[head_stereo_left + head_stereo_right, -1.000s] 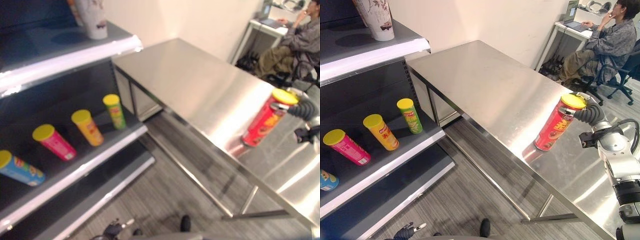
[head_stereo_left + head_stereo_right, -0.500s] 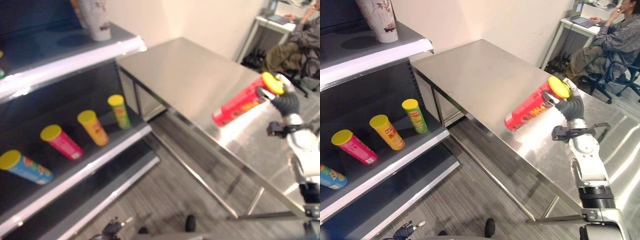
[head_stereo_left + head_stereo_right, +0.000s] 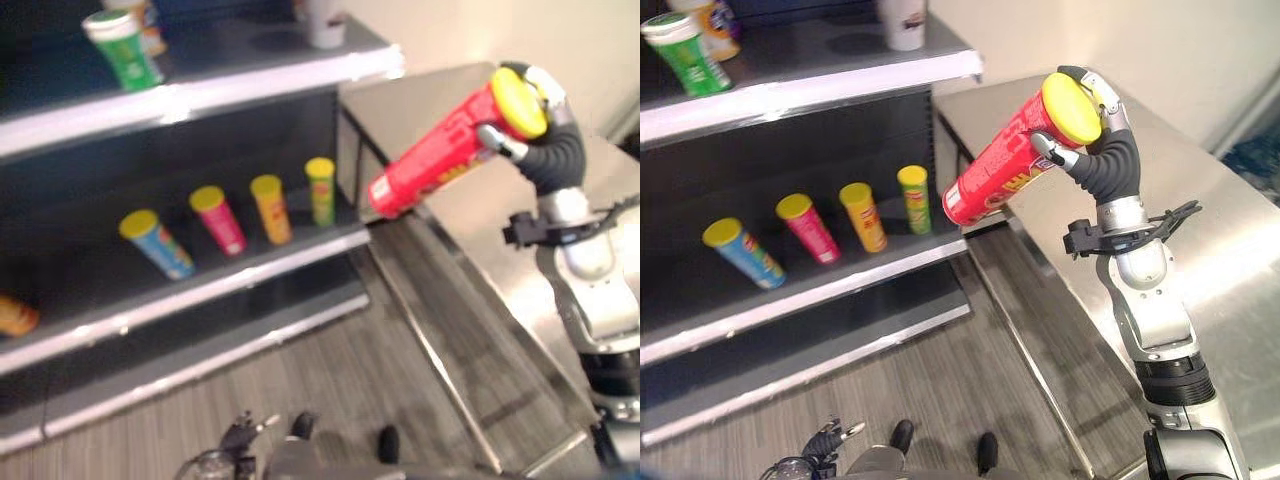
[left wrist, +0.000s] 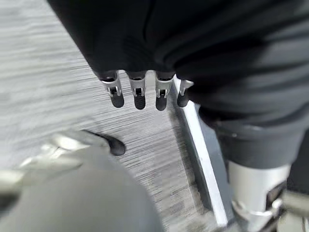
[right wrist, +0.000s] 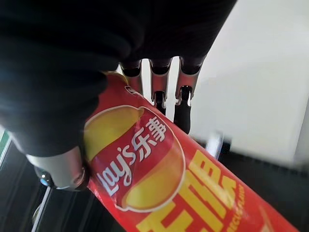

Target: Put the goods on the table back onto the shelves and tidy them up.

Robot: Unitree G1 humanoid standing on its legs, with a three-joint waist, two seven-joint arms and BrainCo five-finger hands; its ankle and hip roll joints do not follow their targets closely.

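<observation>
Four small cans sit tilted in a row on the middle shelf (image 3: 250, 275) in the left eye view: a blue can (image 3: 156, 242), pink can (image 3: 217, 219), orange can (image 3: 271, 208) and green-yellow can (image 3: 321, 190). Near the shelf's left end there's an orange thing, too blurry to name. On the top shelf (image 3: 200, 92) there's a green can (image 3: 122, 47) and a white cup (image 3: 325, 22). The red chip can (image 3: 440, 148) is up in the air, slanted, its lower end near the green-yellow can but clear of it, in front of the steel table (image 3: 470, 200) corner.

Right eye view: right hand (image 3: 1095, 125) has its fingers wrapped around the can's yellow-lid end. Open floor runs between shelf edge and table edge.

Left wrist view: left hand (image 4: 145, 94) hangs over grey floor, fingers straight, side by side, holding nothing.

Right wrist view: fingers (image 5: 157, 92) and thumb curl around the red can, with the pale wall behind.
</observation>
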